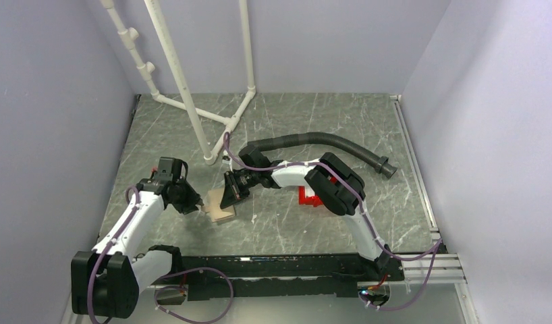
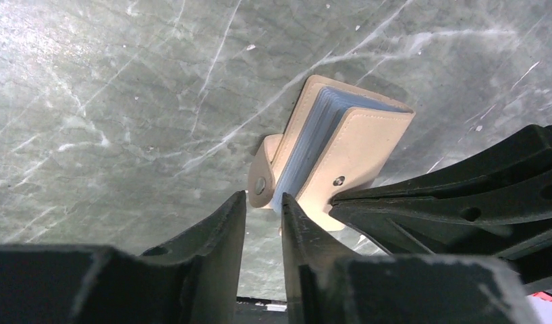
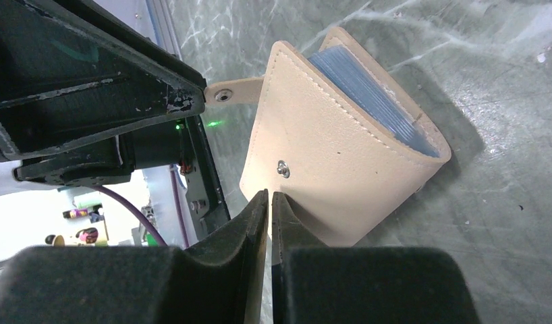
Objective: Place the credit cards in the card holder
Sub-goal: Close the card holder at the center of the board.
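Note:
The tan card holder (image 1: 221, 214) lies on the table between my two grippers, half folded, with bluish shiny pockets showing inside (image 2: 320, 135). My right gripper (image 3: 269, 197) is shut on the edge of its front cover (image 3: 327, 155), just below the snap. My left gripper (image 2: 263, 202) is slightly open, its tips on either side of the strap tab (image 2: 260, 183) without closing on it. In the top view the left gripper (image 1: 198, 202) is left of the holder and the right gripper (image 1: 227, 197) is above it. No loose credit cards are in view.
A red bin (image 1: 308, 197) sits partly hidden behind the right arm. A black corrugated hose (image 1: 327, 140) lies at the back right. A white pipe frame (image 1: 206, 128) stands at the back left. Black rails (image 1: 280, 266) run along the near edge.

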